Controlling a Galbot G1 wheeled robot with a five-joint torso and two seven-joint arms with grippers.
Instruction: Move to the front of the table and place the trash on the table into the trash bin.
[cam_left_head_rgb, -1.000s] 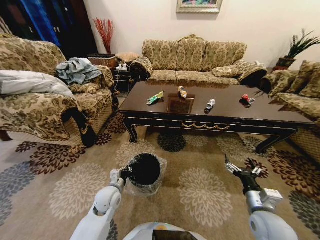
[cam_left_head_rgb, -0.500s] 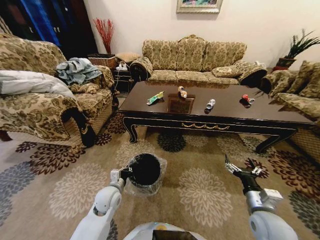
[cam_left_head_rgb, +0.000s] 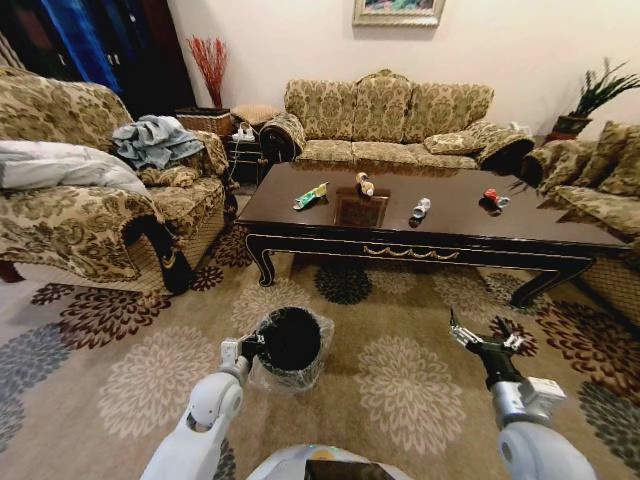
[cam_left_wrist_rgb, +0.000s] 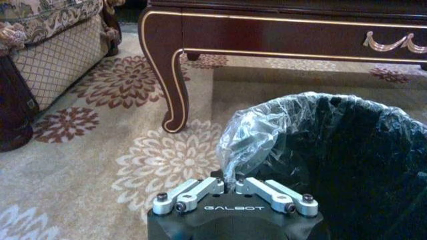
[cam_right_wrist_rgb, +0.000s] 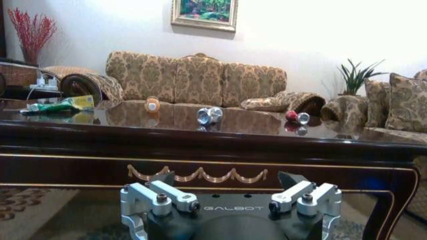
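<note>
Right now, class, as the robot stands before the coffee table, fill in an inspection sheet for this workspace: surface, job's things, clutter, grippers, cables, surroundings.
Surface: table, glossy dark wood, gold trim.
Job's things: green-yellow wrapper, tan bottle, silver can and red can lie apart on the tabletop; trash bin with clear liner stands on the carpet before the table.
Clutter: nothing seen on the table besides the trash.
Grippers: left gripper shut on the trash bin's liner rim; right gripper open, held low before the table, holding nothing.
Cables: white cable with plugs on the side table by the back sofa.
Surroundings: patterned sofas on three sides, floral carpet, plant.
</note>
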